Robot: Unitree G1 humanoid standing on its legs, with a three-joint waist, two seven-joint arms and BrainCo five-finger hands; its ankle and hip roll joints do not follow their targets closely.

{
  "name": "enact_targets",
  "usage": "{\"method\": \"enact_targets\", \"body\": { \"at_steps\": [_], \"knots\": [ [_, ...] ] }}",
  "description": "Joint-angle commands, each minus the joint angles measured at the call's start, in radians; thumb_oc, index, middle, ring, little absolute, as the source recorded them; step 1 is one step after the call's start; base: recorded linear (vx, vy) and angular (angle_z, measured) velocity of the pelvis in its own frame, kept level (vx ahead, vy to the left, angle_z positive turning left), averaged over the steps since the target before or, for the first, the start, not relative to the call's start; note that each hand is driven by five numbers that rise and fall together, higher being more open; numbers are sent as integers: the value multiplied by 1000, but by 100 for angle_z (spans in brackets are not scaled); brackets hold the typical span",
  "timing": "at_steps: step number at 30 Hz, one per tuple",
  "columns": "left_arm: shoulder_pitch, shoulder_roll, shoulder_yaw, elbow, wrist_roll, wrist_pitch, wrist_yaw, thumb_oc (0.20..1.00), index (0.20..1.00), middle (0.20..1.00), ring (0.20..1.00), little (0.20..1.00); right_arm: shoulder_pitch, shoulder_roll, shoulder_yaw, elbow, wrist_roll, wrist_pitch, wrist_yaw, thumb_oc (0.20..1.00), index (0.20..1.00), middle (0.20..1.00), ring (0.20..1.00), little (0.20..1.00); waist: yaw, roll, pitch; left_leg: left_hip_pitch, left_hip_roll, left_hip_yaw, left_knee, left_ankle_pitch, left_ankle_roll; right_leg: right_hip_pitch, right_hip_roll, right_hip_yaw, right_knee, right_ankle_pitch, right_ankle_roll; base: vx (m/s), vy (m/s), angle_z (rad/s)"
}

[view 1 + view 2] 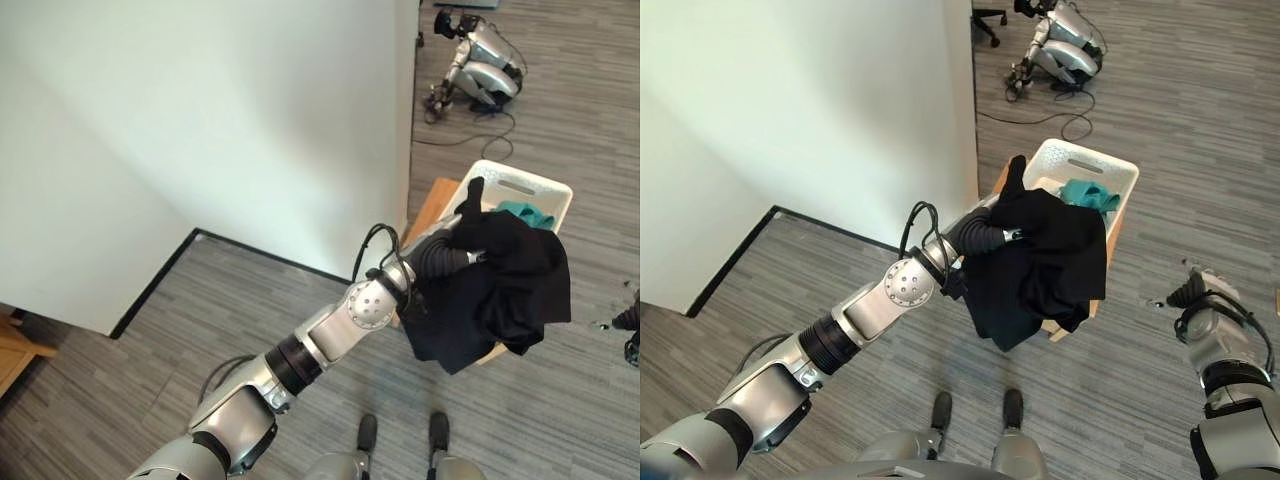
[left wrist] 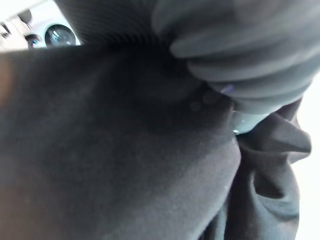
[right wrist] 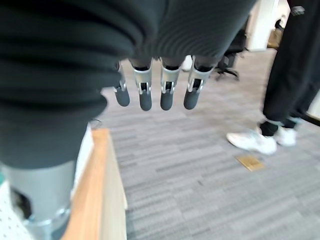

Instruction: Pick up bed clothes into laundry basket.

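A black garment [image 1: 500, 290] hangs bunched from my left hand [image 1: 440, 255], which is shut on it with the cloth draped over most of the hand. It hangs in the air just in front of and over the near edge of the white laundry basket [image 1: 545, 188]. A teal cloth [image 1: 527, 212] lies inside the basket. In the left wrist view, black fabric [image 2: 125, 165] lies right against the hand. My right hand [image 1: 1193, 293] is low at the right, away from the basket, its fingers [image 3: 167, 92] straight and holding nothing.
The basket stands on a low wooden stand [image 1: 428, 208] beside a white wall corner [image 1: 300, 150]. Another robot [image 1: 482, 68] lies on the floor beyond it. A person's legs in white shoes [image 3: 252, 141] stand nearby. A wooden piece [image 1: 15, 350] is at the far left.
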Motion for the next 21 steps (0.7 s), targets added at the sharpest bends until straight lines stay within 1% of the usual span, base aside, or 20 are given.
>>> {"method": "enact_targets", "body": {
  "at_steps": [1, 2, 4, 6, 7, 8, 10, 11, 15, 19, 20, 21],
  "knots": [
    [-206, -97, 31, 65, 125, -54, 69, 200, 200, 200, 200, 200, -75, -58, 25, 3, 55, -23, -19, 1000, 1000, 1000, 1000, 1000, 12, 10, 28, -15, 105, 78, -14, 55, -110, 45, -7, -21, 13, -43, 64, -19, 22, -29],
    [-248, -96, 41, 83, 179, -47, 100, 200, 200, 200, 200, 200, -53, -32, 16, -11, 76, -29, -21, 1000, 1000, 1000, 1000, 1000, -4, 13, 38, -24, 109, 88, -14, 56, -110, 28, -8, -14, 13, -36, 69, -54, 20, -25],
    [-253, -99, 38, 89, 183, -49, 104, 200, 200, 200, 200, 200, -51, -32, 11, -14, 76, -28, -21, 1000, 1000, 1000, 1000, 1000, 1, 12, 39, -26, 109, 90, -14, 56, -110, 26, -8, -11, 13, -35, 69, -35, 6, -19],
    [-307, -102, 50, 137, 227, -40, 142, 200, 200, 200, 200, 200, -25, 19, 6, -39, 101, -36, -26, 1000, 1000, 1000, 1000, 1000, -19, 4, 54, -41, 113, 105, -14, 55, -108, -2, -5, 6, 13, -24, 73, -50, 0, -18],
    [-325, -99, 57, 146, 237, -35, 154, 200, 200, 200, 200, 200, -19, 28, 2, -47, 106, -36, -28, 1000, 1000, 1000, 1000, 1000, -22, 1, 57, -47, 114, 109, -14, 55, -107, -11, -5, 11, 13, -21, 74, -58, 6, -17],
    [-354, -94, 75, 154, 257, -25, 182, 200, 200, 200, 200, 200, 1, 63, 3, -64, 115, -38, -30, 1000, 1000, 1000, 1000, 1000, -29, -4, 70, -63, 115, 120, -14, 57, -103, -35, -3, 25, 13, -13, 76, -44, 3, -23],
    [-368, -95, 80, 157, 264, -23, 193, 200, 200, 200, 200, 200, 9, 78, 4, -76, 115, -36, -31, 1000, 1000, 1000, 1000, 1000, -31, -10, 75, -73, 116, 126, -14, 59, -102, -49, -4, 32, 13, -7, 79, -54, 3, -32],
    [-402, -86, 100, 171, 287, -13, 213, 200, 200, 200, 200, 200, 35, 110, 7, -110, 113, -38, -26, 1000, 1000, 1000, 1000, 1000, -40, -16, 85, -88, 119, 134, -14, 58, -100, -70, -4, 41, 13, 0, 81, -71, 7, -36],
    [-452, -79, 122, 201, 314, 5, 244, 200, 200, 200, 200, 200, 72, 138, 1, -169, 109, -42, -22, 1000, 1000, 1000, 1000, 1000, -53, -29, 99, -106, 120, 146, -14, 58, -96, -97, -4, 56, 13, 9, 84, -30, 11, -22],
    [-529, -62, 159, 253, 348, 36, 294, 200, 200, 200, 200, 200, 117, 174, -2, -266, 107, -53, -10, 1000, 1000, 1000, 1000, 1000, -74, -51, 110, -126, 118, 159, -14, 56, -89, -127, -3, 72, 13, 19, 87, -12, 16, -10],
    [-554, -51, 162, 277, 365, 48, 311, 200, 200, 200, 200, 200, 129, 182, -3, -295, 103, -56, -6, 1000, 1000, 1000, 1000, 1000, -81, -57, 114, -132, 118, 167, -14, 55, -87, -136, -2, 78, 13, 22, 90, -21, 43, -14],
    [-609, -22, 160, 314, 387, 68, 329, 200, 200, 200, 200, 200, 153, 194, 3, -353, 89, -60, 10, 1000, 1000, 1000, 1000, 1000, -92, -68, 115, -137, 118, 179, -14, 51, -84, -149, 1, 91, 13, 29, 95, -9, 39, -18]
  ]
}}
